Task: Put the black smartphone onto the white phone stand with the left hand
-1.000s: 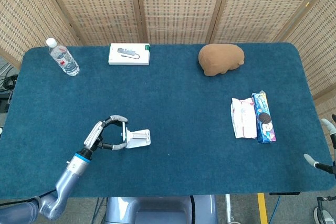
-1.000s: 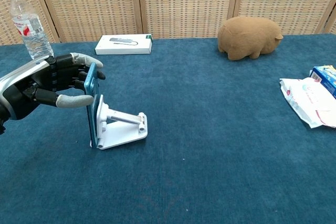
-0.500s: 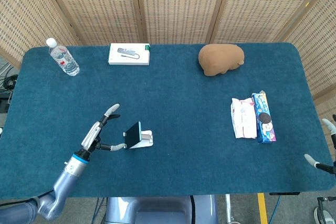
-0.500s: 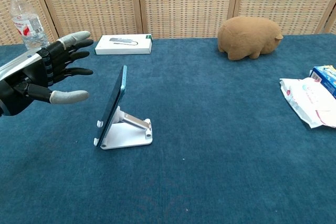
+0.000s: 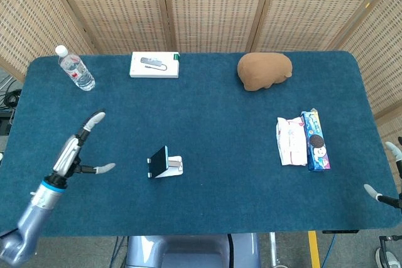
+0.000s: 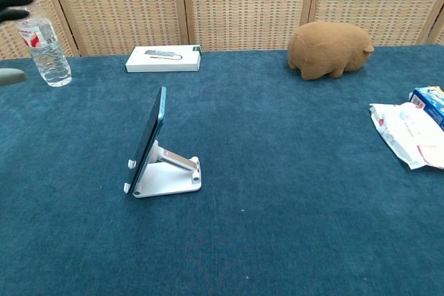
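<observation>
Black smartphone [image 6: 149, 136] with a teal edge, leaning tilted back on the white phone stand [image 6: 170, 175], a flat base and hinged support arm with two small lips at the foot. Both at about 7 o'clock on the blue felt-like table cover [image 5: 220, 117].

Left hand [image 5: 75, 149] well apart from the stand, out toward 8 o'clock: fingers spread wide, nothing held, pale rounded tips on dark segments. In the chest view, only fingertips at the left edge.

Right hand [image 5: 386, 174] barely showing at the 4 o'clock edge: pale tips on dark segments, open and empty.

Clear ribbed plastic water bottle [image 5: 75, 68] with a red-and-white label and white cap at 10 o'clock. Flat white box [image 5: 154, 64] with a green end at 11 o'clock, print too small to read. Rounded brown plush toy [image 5: 264, 70] at 1 o'clock. Crinkled white snack packet [image 5: 291, 140] beside a blue cookie pack [image 5: 315, 140] at 3 o'clock, lettering not legible.
</observation>
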